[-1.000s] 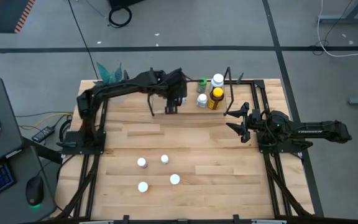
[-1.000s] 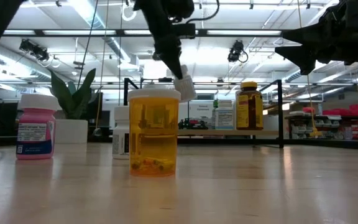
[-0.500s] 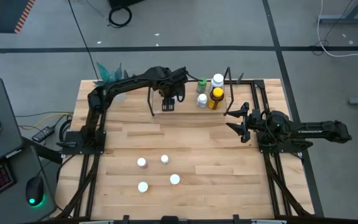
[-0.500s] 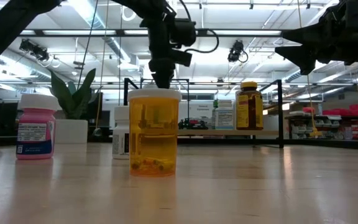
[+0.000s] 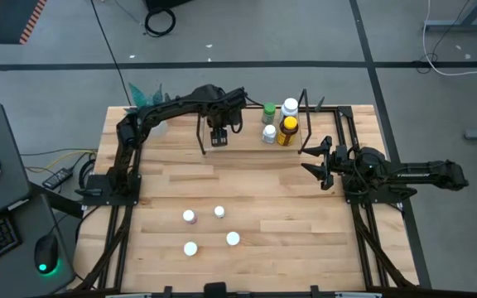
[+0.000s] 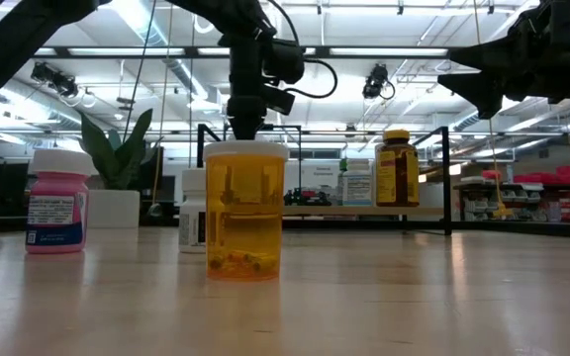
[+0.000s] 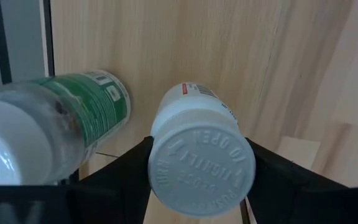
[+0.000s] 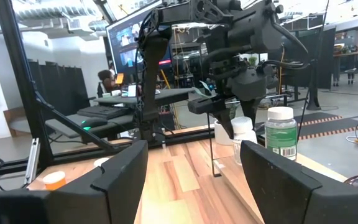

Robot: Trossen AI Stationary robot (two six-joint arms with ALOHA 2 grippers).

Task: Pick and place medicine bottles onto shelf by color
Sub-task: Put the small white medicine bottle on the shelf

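Observation:
My left gripper (image 5: 219, 139) hangs over the left end of the shelf (image 5: 251, 147), pointing down, shut on a white bottle with a white cap (image 7: 201, 165). A green-labelled bottle (image 7: 73, 118) stands close beside it on the shelf board. Farther right on the shelf stand an amber bottle (image 5: 287, 130), a white one (image 5: 290, 107) and one with a green cap (image 5: 269, 132). Several white-capped bottles (image 5: 219, 212) stand on the near table, among them an orange one (image 6: 245, 213) and a pink one (image 6: 57, 213). My right gripper (image 5: 313, 161) waits open at the right. My left gripper pinches the white bottle by its cap (image 7: 164, 186), one dark finger (image 7: 123, 183) on each side of it. The fingers come from above, pointing down. The bottle hangs upright below them. Whether its base rests on the shelf board I cannot tell.
Thin black wire uprights (image 5: 201, 136) frame the shelf close to the left gripper. A plant (image 5: 147, 98) in a white pot stands at the table's far left corner. Bare wood lies between the shelf and the near bottles.
My left gripper has gone toward the table's left edge and down over the shelf's left end. It has tipped from a slant to pointing nearly straight down. The white bottle has come with it and has turned from tilted to upright.

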